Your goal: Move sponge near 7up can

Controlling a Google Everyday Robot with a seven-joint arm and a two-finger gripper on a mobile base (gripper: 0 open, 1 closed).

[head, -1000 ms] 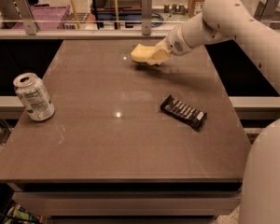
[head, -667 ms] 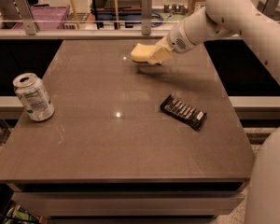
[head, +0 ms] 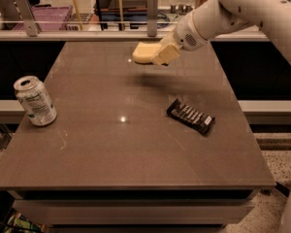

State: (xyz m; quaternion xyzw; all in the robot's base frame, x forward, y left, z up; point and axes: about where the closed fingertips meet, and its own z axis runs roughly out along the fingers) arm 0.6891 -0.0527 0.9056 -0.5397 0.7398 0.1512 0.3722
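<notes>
Logged from my station. Sponge [head: 143,52]: was clamped in gripper [head: 160,55], lifted off the bench [head: 136,178], shadow under it, near far edge, approx. mid-width. 7up can [head: 35,101]: stood upright by left edge, well apart from sponge. Black snack wrapper [head: 190,116]: lay flat toward right edge. Status, as I judged: pickup done; carry to can & release remained.

Sponge [head: 144,52] in jaws over table [head: 136,159], far side; 7up can [head: 35,101] left, wrapper [head: 190,116] right.
</notes>
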